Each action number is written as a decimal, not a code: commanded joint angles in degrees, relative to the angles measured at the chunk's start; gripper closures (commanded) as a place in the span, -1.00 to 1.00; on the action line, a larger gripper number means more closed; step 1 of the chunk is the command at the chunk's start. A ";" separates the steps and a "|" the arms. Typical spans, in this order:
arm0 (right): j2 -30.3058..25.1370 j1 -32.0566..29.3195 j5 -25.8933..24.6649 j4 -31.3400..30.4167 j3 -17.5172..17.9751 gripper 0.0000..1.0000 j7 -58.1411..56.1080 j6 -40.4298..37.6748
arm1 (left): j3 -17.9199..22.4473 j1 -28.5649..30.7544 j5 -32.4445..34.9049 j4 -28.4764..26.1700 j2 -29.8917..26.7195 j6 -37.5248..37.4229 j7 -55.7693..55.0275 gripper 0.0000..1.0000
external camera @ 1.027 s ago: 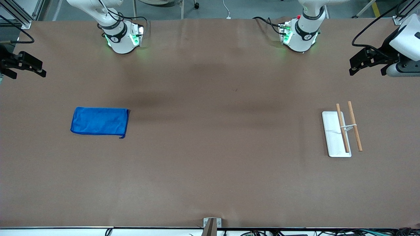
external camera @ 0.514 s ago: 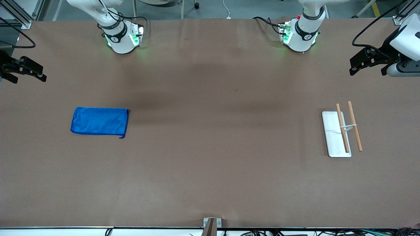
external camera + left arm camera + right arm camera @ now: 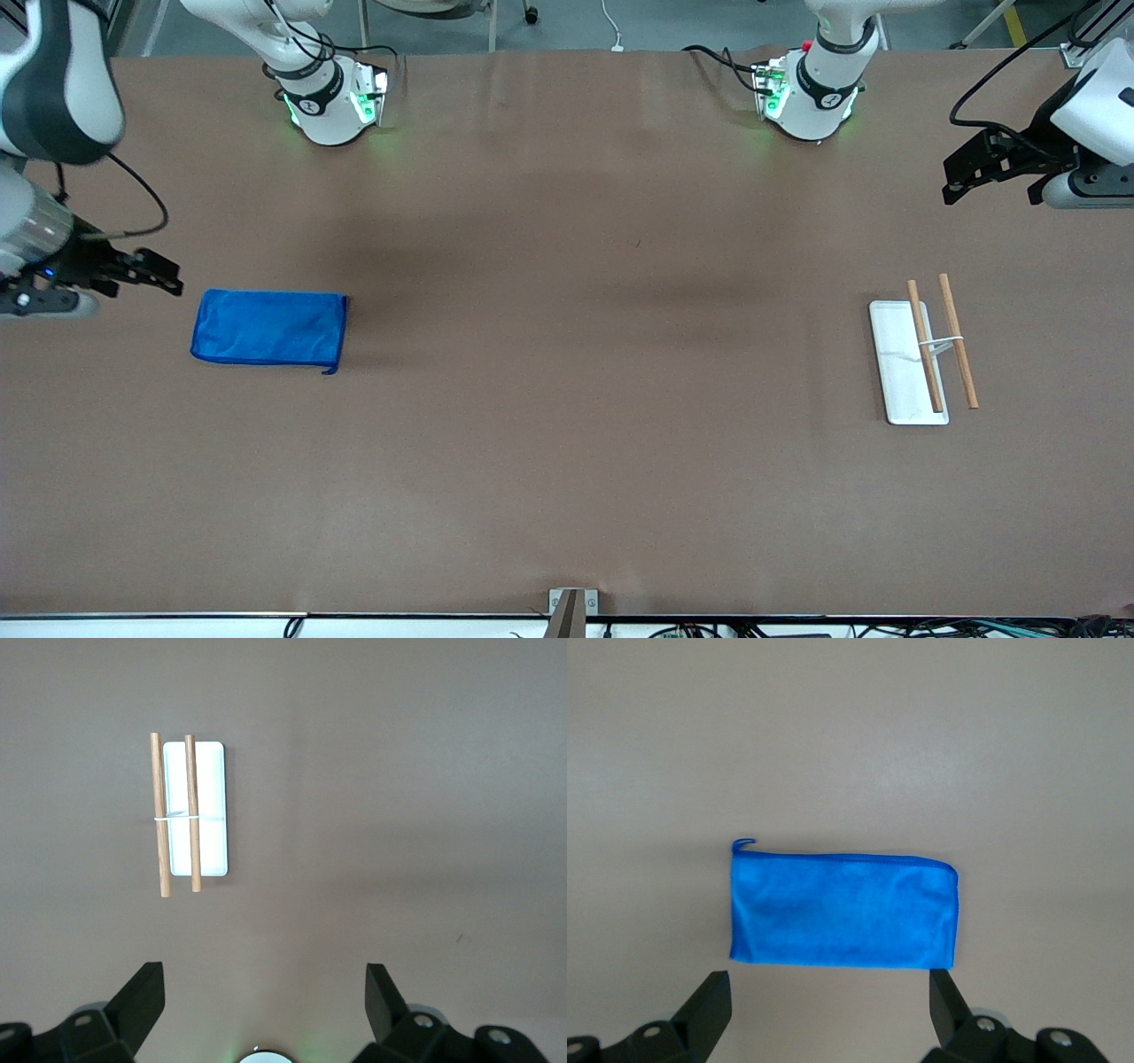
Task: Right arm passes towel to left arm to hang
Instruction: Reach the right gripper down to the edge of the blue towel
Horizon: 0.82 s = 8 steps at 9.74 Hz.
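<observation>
The towel [image 3: 268, 328] lies flat and folded on the table [image 3: 567, 443], at the middle left of the front view. The right gripper [image 3: 151, 273] hangs with its fingers spread apart just beside the towel's outer end. The left gripper [image 3: 970, 173], at the upper right, waits wide open above a white rack [image 3: 899, 372] with two wooden rods [image 3: 957, 350].

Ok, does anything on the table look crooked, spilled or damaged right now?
Nothing stands out. The folded royal-blue cloth towel lies flat on the brown table, and the two-bar wooden rack on its white base stands intact toward the left arm's end.
</observation>
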 commanded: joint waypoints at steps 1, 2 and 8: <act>7.20 -0.04 -0.42 -2.98 -1.59 -0.96 0.13 10.20 | -0.14 -0.23 0.08 -0.34 1.11 -0.15 0.76 -1.00; 10.81 -0.04 -0.33 -5.69 -1.86 -0.96 0.22 16.86 | -0.14 -0.23 0.08 -0.34 1.11 -0.15 0.76 -1.00; 19.90 -0.75 0.55 -14.95 -2.56 -0.97 0.57 36.00 | -0.14 -0.32 0.00 -0.43 1.11 -0.24 0.76 -1.00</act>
